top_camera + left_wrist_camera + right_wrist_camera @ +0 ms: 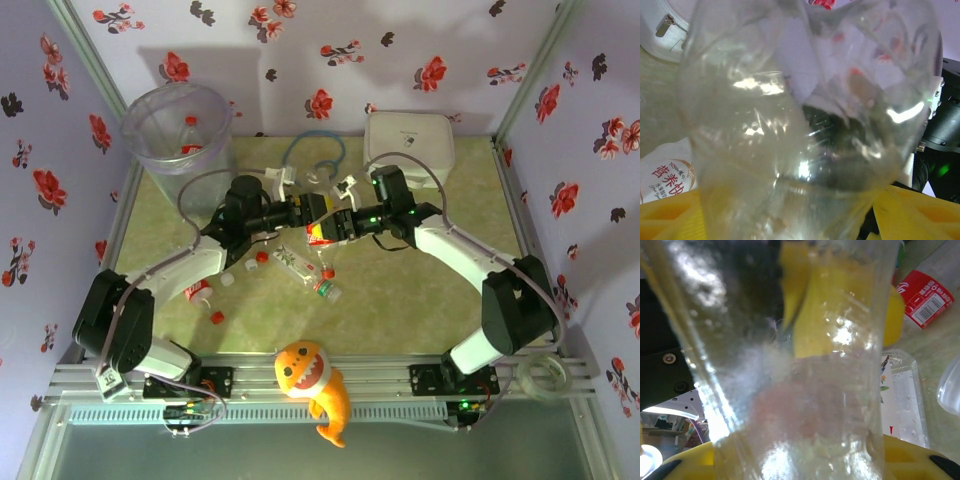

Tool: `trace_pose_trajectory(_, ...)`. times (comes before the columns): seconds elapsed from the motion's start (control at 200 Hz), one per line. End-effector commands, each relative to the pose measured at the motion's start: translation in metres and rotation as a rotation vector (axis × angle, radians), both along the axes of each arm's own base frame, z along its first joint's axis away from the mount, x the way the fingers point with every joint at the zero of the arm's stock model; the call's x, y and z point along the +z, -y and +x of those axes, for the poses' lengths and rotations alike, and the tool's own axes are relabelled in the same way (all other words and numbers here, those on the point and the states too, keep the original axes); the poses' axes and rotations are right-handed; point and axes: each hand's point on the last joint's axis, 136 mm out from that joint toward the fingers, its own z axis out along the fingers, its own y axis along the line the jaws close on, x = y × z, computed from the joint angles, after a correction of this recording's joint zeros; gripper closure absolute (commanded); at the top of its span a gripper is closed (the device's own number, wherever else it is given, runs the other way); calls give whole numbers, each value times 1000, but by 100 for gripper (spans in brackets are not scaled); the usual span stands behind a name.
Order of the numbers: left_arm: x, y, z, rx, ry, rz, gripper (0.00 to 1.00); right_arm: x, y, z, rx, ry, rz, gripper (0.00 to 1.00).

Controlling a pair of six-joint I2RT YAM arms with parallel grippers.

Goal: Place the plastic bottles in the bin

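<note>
A clear plastic bottle (320, 233) with a red label hangs over the middle of the table between both grippers. My right gripper (336, 226) is shut on it; in the right wrist view the bottle (800, 390) stands between the yellow fingers (690, 465). My left gripper (306, 216) is closing on the other end, and the bottle (805, 125) narrows between its yellow fingers (920, 210). The bin (150, 150) stands at the far left corner with one red-capped bottle (190, 135) inside. More bottles (298, 265) (325, 288) (200, 292) lie on the mat below the grippers.
A white zipped case (408, 140) sits at the back right, with a blue cable loop (312, 150) beside it. Loose red caps (262, 257) (217, 318) lie among the bottles. An orange fish toy (312, 380) hangs on the front rail. A tape roll (540, 375) rests front right.
</note>
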Motion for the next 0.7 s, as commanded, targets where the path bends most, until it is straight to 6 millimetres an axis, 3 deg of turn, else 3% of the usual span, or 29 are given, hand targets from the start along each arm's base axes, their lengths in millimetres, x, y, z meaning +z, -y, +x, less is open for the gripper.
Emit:
trace_pose_trajectory(0.0,25,11,-2,-31,67,-60,26,15,-8,0,38,27,45,61)
trace_pose_trajectory(0.105,24,13,-5,-48,60,-54,27,16,-9,1,36,36,48,61)
trace_pose_trajectory(0.215,19,12,-8,-57,53,-25,40,18,-9,2,37,46,53,61)
trace_pose_trajectory(0.395,25,11,-7,-57,64,-22,45,19,-9,4,38,48,50,56)
trace_pose_trajectory(0.455,28,12,-7,-58,70,-20,46,19,-9,3,41,47,49,47)
trace_pose_trajectory(0.535,31,13,-3,-56,65,-12,47,17,-4,1,48,44,19,23)
trace_pose_trajectory(0.625,35,11,5,-44,54,-4,50,15,7,0,44,55,-35,11)
trace_pose_trajectory(0.695,41,7,13,-30,55,-2,53,15,22,-1,24,54,-69,9)
